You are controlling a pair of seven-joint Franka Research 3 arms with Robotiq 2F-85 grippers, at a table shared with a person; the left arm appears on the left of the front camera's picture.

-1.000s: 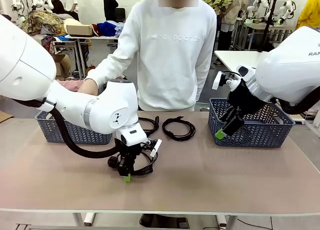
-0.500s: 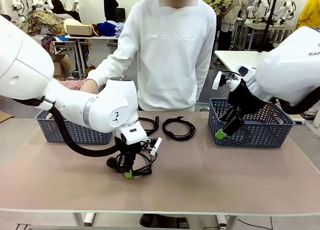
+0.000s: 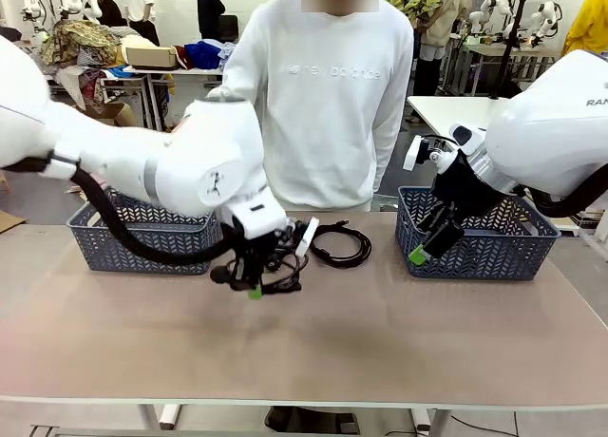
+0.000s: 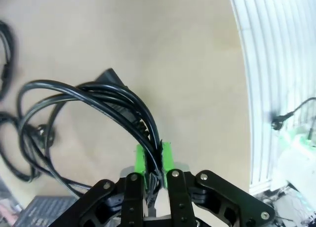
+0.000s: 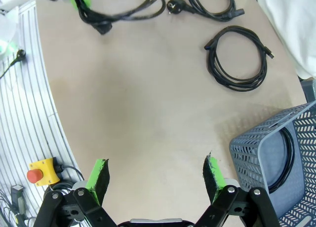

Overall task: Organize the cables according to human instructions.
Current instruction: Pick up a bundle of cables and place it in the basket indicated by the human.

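Observation:
My left gripper is shut on a coiled black cable and holds it above the middle of the table. In the left wrist view the green pads pinch the cable's strands, and the loop hangs out ahead of them. A second coiled cable lies on the table in front of the person, also seen as a flat coil. A third cable lies beside it. My right gripper hangs open by the right basket, its fingers spread wide over bare table.
A grey-blue basket stands at the far left and another basket at the far right; the right basket has a black cable inside. A person in a white sweatshirt stands across the table.
My left gripper has lifted the coiled cable off the table and carried it up and slightly right. The right arm has not moved.

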